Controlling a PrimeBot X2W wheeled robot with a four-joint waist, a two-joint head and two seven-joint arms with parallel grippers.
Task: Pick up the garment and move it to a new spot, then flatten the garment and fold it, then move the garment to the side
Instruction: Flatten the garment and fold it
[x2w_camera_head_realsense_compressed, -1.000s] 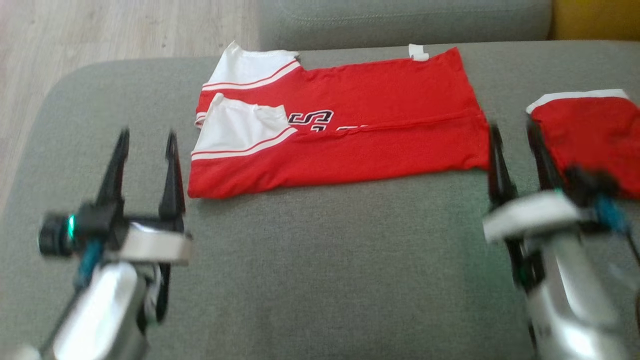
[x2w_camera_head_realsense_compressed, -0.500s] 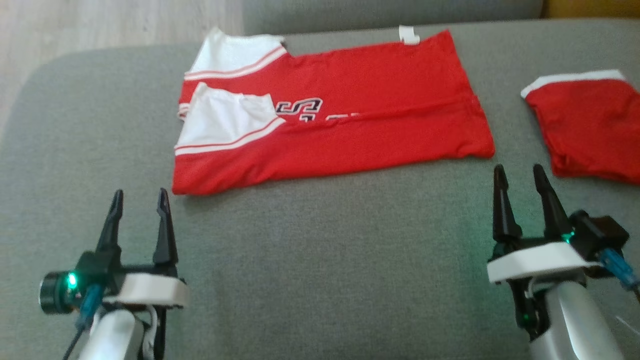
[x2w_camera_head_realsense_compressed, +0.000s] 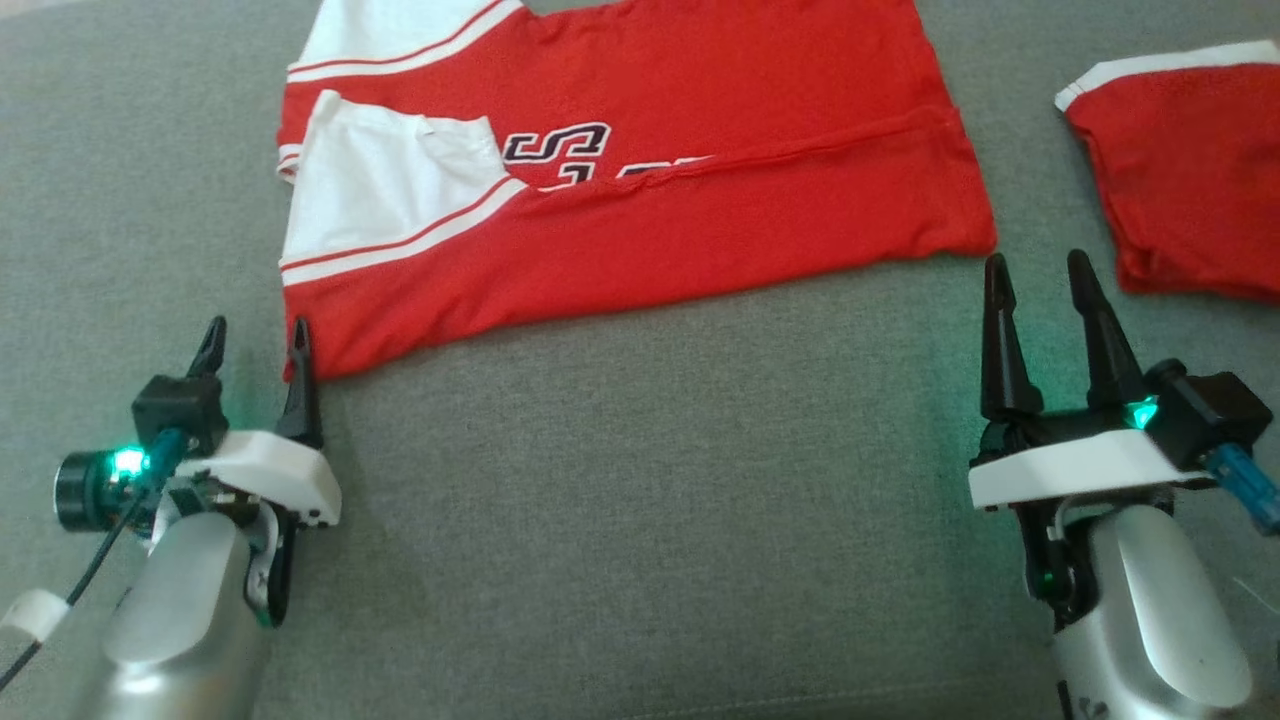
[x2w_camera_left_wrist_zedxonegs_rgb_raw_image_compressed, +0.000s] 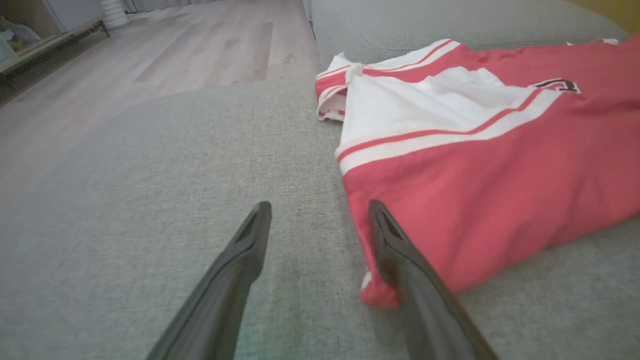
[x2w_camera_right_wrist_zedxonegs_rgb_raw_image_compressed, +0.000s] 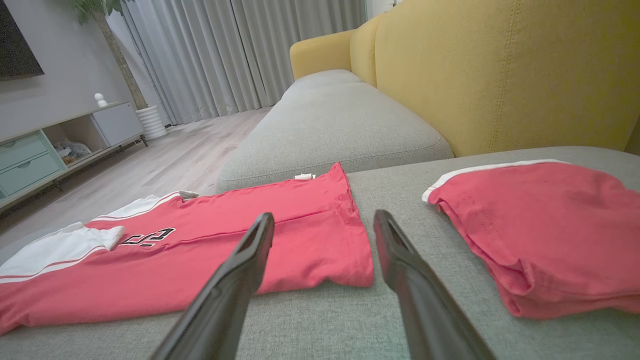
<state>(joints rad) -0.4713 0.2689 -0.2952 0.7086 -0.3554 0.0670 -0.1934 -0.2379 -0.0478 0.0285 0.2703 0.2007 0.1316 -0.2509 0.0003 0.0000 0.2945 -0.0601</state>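
Observation:
The garment (x2w_camera_head_realsense_compressed: 640, 200), a red jersey with white sleeves and dark lettering, lies folded lengthwise on the grey sofa seat (x2w_camera_head_realsense_compressed: 640, 480). My left gripper (x2w_camera_head_realsense_compressed: 255, 340) is open at its near left corner, one fingertip (x2w_camera_left_wrist_zedxonegs_rgb_raw_image_compressed: 385, 235) over the red hem (x2w_camera_left_wrist_zedxonegs_rgb_raw_image_compressed: 380, 295). On the other side my right gripper (x2w_camera_head_realsense_compressed: 1035, 270) stands open just below the garment's near right corner (x2w_camera_right_wrist_zedxonegs_rgb_raw_image_compressed: 350, 265), empty and not touching the cloth.
A second red garment (x2w_camera_head_realsense_compressed: 1190, 170) with a white edge lies folded on the seat to the right (x2w_camera_right_wrist_zedxonegs_rgb_raw_image_compressed: 545, 230). A yellow sofa back (x2w_camera_right_wrist_zedxonegs_rgb_raw_image_compressed: 500, 70) rises behind it. Wooden floor (x2w_camera_left_wrist_zedxonegs_rgb_raw_image_compressed: 150, 60) lies past the seat's left edge, with a cabinet (x2w_camera_right_wrist_zedxonegs_rgb_raw_image_compressed: 45, 150) beyond.
The head camera has tilted down, so the scene has slid up. My left gripper has come down to the garment's near left corner. Both grippers stay open.

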